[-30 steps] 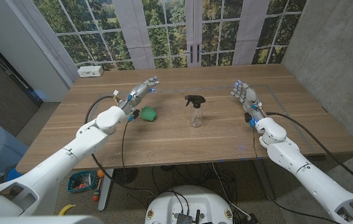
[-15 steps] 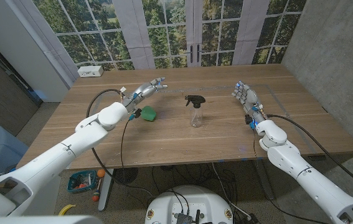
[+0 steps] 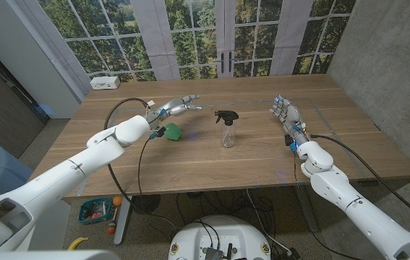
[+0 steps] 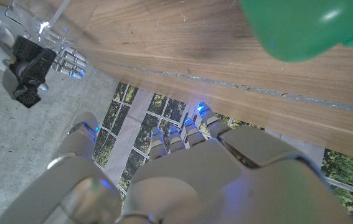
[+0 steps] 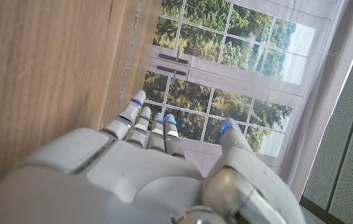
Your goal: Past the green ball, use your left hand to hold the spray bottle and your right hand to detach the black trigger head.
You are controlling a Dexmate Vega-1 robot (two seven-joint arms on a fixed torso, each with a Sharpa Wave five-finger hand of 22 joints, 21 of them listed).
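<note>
A clear spray bottle with a black trigger head stands upright at the table's middle; it also shows in the left wrist view. A green ball lies to its left, seen close in the left wrist view. My left hand is in the air behind the ball, fingers apart and reaching toward the bottle, holding nothing. My right hand stands to the right of the bottle, well apart from it, fingers extended and empty.
A white box sits at the table's far left corner. Windows and a door stand behind the wooden table. A grey wall rises on the right.
My left hand has swung rightward past the green ball toward the spray bottle. The right hand has barely moved.
</note>
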